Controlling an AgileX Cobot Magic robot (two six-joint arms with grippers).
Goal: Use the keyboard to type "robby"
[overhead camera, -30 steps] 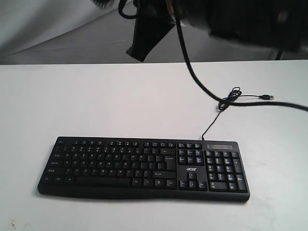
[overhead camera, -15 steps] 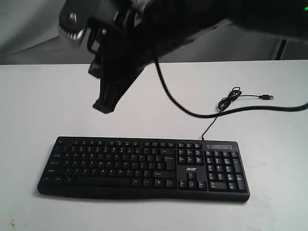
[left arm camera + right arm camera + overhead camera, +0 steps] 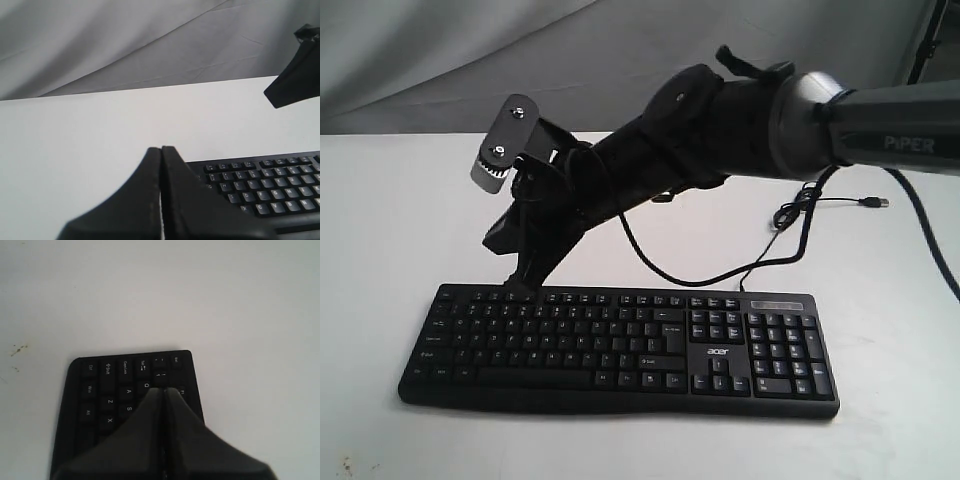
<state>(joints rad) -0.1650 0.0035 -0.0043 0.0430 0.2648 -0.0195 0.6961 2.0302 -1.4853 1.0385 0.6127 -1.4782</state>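
The black keyboard (image 3: 620, 345) lies flat on the white table (image 3: 410, 210), number pad and "acer" logo toward its right end. My right gripper (image 3: 520, 290) reaches across to the left and is shut with nothing held. Its tip points down at the top rows near the keyboard's left end. In the right wrist view the shut tip (image 3: 164, 389) hangs over the keyboard (image 3: 115, 390) beside the Q and number keys; whether it touches a key is unclear. My left gripper (image 3: 161, 148) is shut and empty, raised beside the keyboard's (image 3: 270, 180) left end, and is out of the exterior view.
The keyboard's thin USB cable (image 3: 790, 215) loops behind it on the right and ends in a loose plug (image 3: 875, 202). A thick black arm cable (image 3: 660, 262) sags above the table behind the keys. A grey cloth backdrop (image 3: 440, 60) hangs behind the table.
My right arm has swung down and to the left, bringing its shut gripper from high above the table's back edge to the keyboard's upper left rows. The keyboard has not moved.
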